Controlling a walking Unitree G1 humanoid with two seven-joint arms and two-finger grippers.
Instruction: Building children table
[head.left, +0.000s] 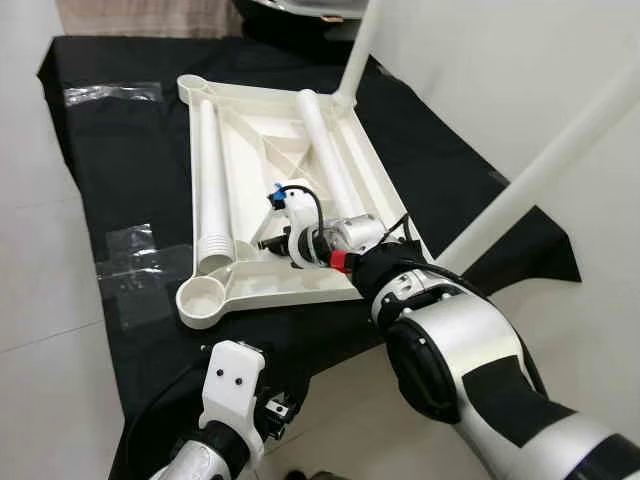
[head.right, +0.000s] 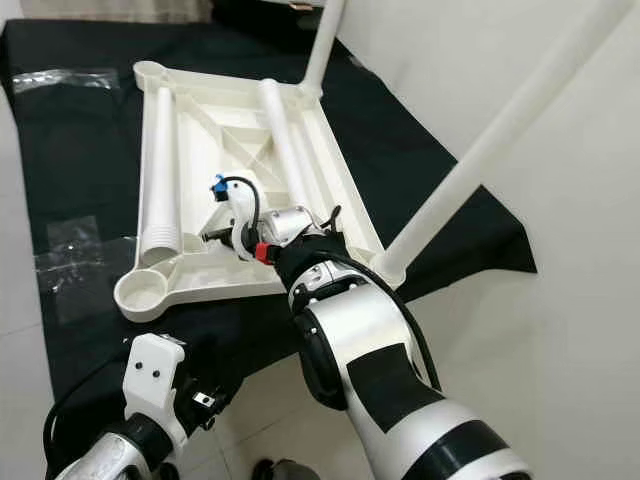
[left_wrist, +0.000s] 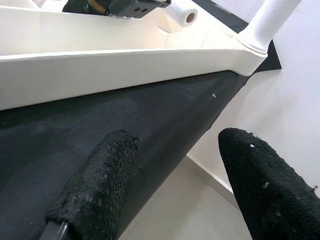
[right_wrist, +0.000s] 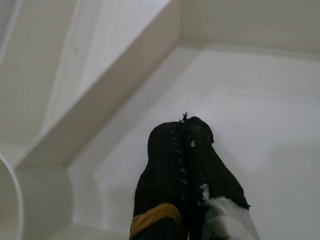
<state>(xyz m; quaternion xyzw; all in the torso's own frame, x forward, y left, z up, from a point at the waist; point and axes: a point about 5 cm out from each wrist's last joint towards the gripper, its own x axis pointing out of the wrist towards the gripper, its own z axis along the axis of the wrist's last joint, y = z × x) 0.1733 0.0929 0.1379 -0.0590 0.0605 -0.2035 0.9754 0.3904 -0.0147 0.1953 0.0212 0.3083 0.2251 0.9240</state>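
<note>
I read no labels anywhere. Left gripper (left_wrist: 170, 185), fingers apart, hovers at the black cloth (head.left: 110, 150) edge. Upturned white plastic tabletop (head.left: 270, 275) lies on the cloth, loose white tube leg (head.left: 210, 180) inside, two legs standing. Right gripper (right_wrist: 186, 131), fingers pressed together, rests inside the tabletop.

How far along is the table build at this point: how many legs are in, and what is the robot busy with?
Two legs stand upright in corner sockets of the upturned tabletop. Two loose legs lie inside it, and the near-left socket and far-left one are empty. The right gripper, jaws shut, reaches over the tabletop's inner floor, holding nothing. The left gripper is open near the black mat edge. About half remains.
</note>
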